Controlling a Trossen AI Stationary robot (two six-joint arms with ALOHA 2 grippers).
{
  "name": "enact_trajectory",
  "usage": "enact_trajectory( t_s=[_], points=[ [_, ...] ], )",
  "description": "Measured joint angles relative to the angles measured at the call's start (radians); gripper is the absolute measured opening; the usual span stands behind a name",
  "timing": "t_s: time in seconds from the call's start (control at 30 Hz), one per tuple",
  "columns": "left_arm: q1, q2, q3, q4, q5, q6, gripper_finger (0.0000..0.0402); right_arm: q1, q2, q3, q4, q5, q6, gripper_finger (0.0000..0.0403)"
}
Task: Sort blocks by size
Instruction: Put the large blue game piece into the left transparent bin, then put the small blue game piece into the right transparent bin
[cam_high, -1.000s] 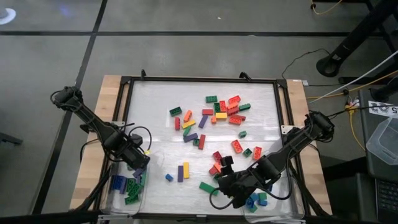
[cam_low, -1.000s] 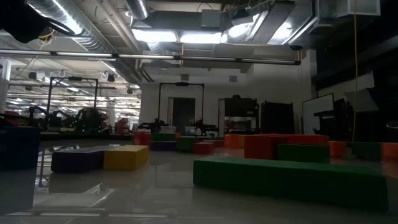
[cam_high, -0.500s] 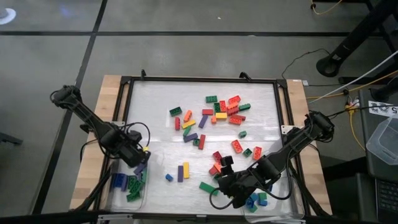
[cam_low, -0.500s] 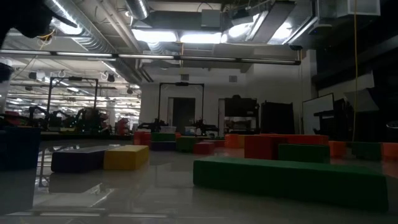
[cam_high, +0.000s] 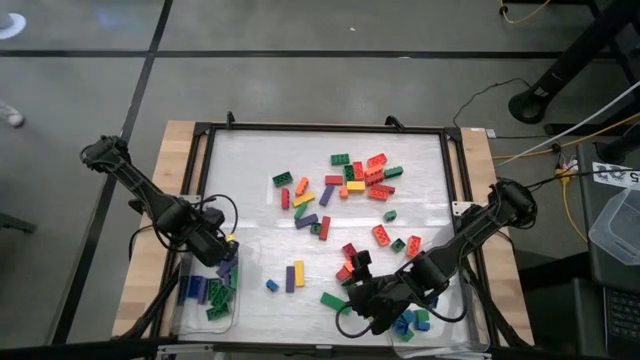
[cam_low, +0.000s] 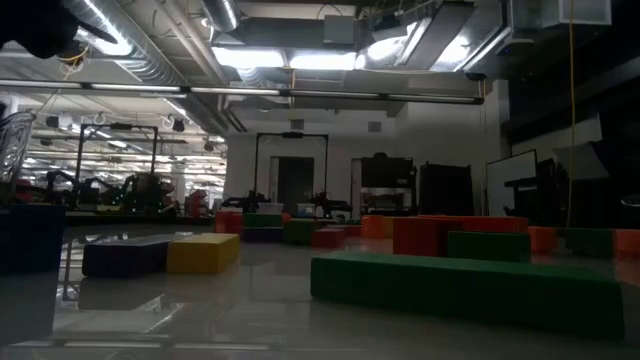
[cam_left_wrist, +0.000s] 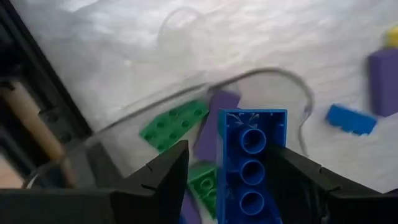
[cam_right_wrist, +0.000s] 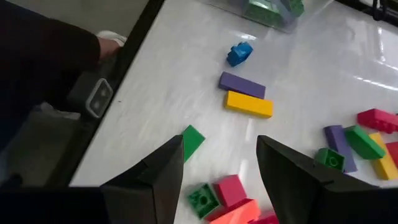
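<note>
Two grippers work at the near edge of the surface (cam_high: 250, 160), where studded blocks (cam_high: 360, 175) lie scattered, most in a loose cluster toward the far right and others strewn across the middle. Left gripper (cam_left_wrist: 230, 168) hangs over a clear tray (cam_high: 205, 300) at the near left corner, its fingers closed on a long blue block (cam_left_wrist: 252, 165) held end-on, hollow underside showing three round tubes; green and purple long blocks already lie in the tray below. Right gripper (cam_right_wrist: 217, 168) hovers high near the near edge, fingers spread wide and holding nothing, above a small green block (cam_right_wrist: 193, 140) and a red one (cam_right_wrist: 230, 186); a second tray (cam_high: 415, 322) at the near right holds small blue and green pieces. Risk: released from this height and tilt, the blue block could strike the tray rim and bounce onto the surface. Risk: the right gripper's wide span could catch two neighbouring pieces at once, or nudge the green block away. Blocks appear glossy, hard and brightly coloured: red, orange, yellow, green, blue, purple
</note>
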Motion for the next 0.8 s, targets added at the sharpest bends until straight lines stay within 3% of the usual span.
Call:
enact_trajectory(
  t_s=[0.13, 0.27, 0.33, 0.4, 0.5, 0.63, 0.8],
  points=[
    [0.0, 0.054, 0.0, -0.05, 0.092, 0.065, 0.019, -0.024, 0.034, -0.001, 0.034, -0.02, -0.023, 0.0202],
    [0.0, 0.079, -0.001, -0.088, 0.141, 0.024, 0.019, -0.046, 0.065, -0.001, 0.011, -0.084, -0.021, 0.0202],
    [-0.007, 0.081, 0.0, 0.012, 0.142, 0.162, 0.019, -0.056, 0.077, -0.001, 0.0, -0.101, -0.021, 0.0202],
    [-0.01, 0.079, 0.003, 0.004, 0.142, 0.253, 0.019, -0.055, 0.081, -0.001, -0.018, -0.106, -0.021, 0.0202],
    [-0.009, 0.077, -0.002, -0.082, 0.145, 0.086, 0.019, -0.055, 0.081, -0.001, -0.022, -0.105, -0.021, 0.0202],
    [-0.009, 0.068, 0.0, 0.061, 0.139, 0.176, 0.019, -0.054, 0.081, -0.001, -0.025, -0.106, -0.022, 0.0202],
    [-0.007, 0.066, 0.0, 0.388, 0.062, 0.426, 0.019, -0.054, 0.08, -0.001, -0.034, -0.106, -0.022, 0.0202]
  ],
)
